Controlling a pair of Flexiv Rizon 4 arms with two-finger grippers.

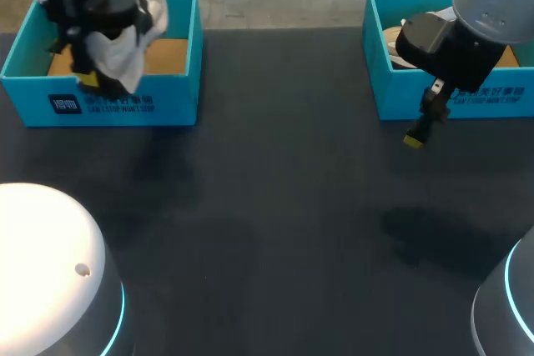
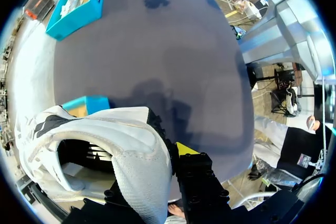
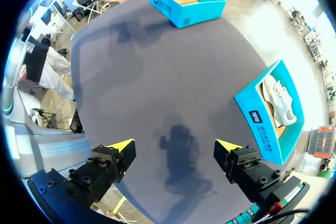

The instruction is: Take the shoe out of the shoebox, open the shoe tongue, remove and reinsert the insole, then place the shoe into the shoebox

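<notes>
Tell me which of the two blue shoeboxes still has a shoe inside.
The right shoebox: a white shoe lies in it. The left shoebox shows bare cardboard; the left gripper holds its lifted shoe above it.

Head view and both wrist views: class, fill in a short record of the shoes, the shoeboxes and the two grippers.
Left gripper: shut on white shoe, held above left shoebox
Right gripper: open, empty, over table in front of right shoebox
Second white shoe: lying inside right shoebox
</notes>
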